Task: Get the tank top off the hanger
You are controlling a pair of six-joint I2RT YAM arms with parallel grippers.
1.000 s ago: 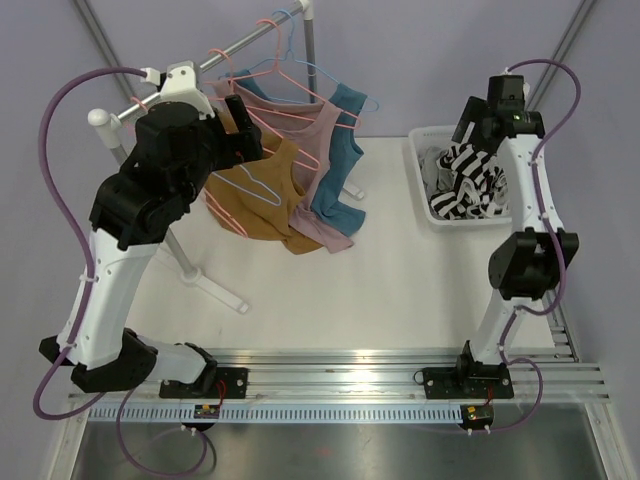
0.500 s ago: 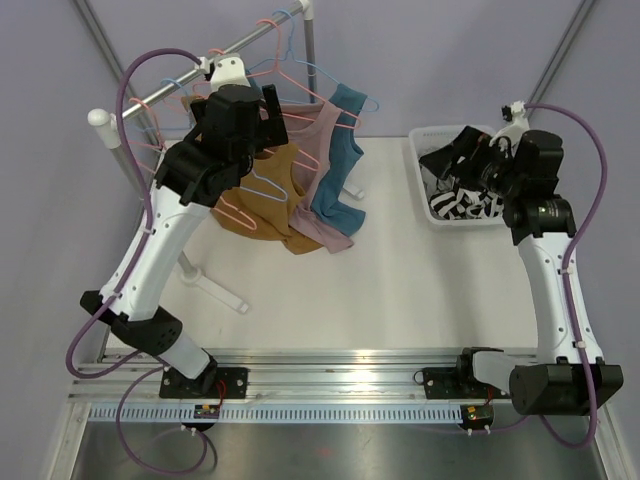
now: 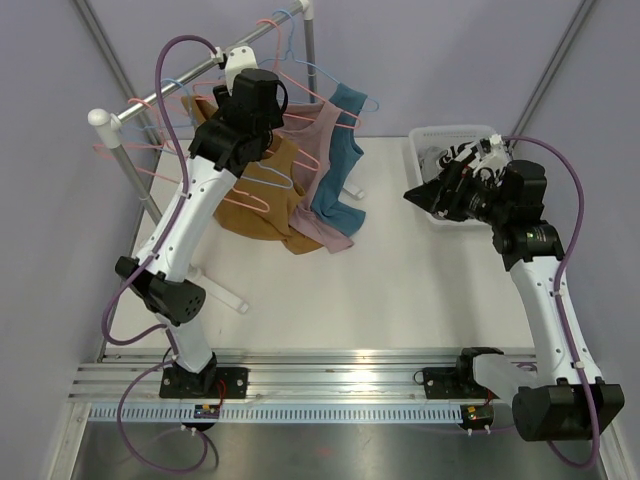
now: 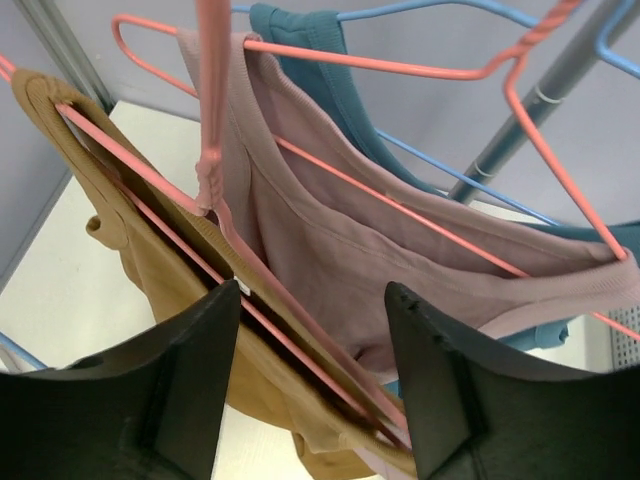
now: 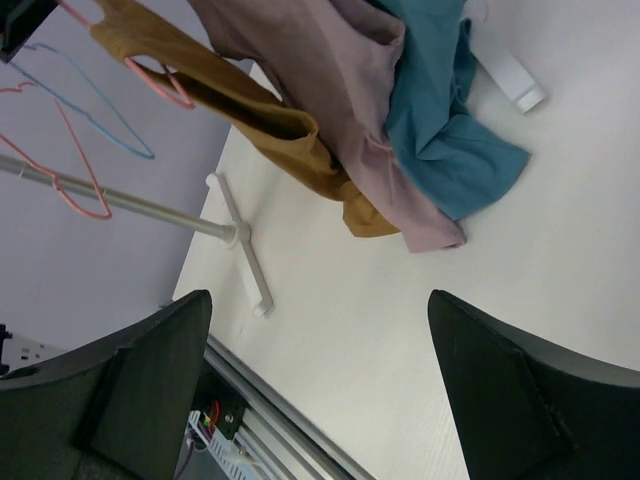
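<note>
While the left arm is raised to the clothes rail (image 3: 170, 85) in the upper left of the top view, the left gripper (image 4: 312, 300) is partly open and closing, and holds nothing. In the left wrist view its two dark fingers (image 4: 190, 370) fill the bottom edge. Between them, further back, run the wire of a pink hanger (image 4: 130, 165) and the edge of the brown tank top (image 4: 150, 290) that hangs on it; whether a finger touches them I cannot tell. Just to the right hangs the pink tank top (image 4: 400, 260) on a second pink hanger (image 4: 400, 68). Behind it, at the top of the frame, is the teal tank top (image 4: 320, 60). All three tops are on their hangers, and their lower ends reach the white table (image 3: 400, 290). The right gripper (image 3: 425, 195) is at the right of the top view, just beside the white basket (image 3: 430, 132) with striped cloth (image 3: 438, 160). Its fingers are far apart and also empty, pointing toward the left of the frame.
</note>
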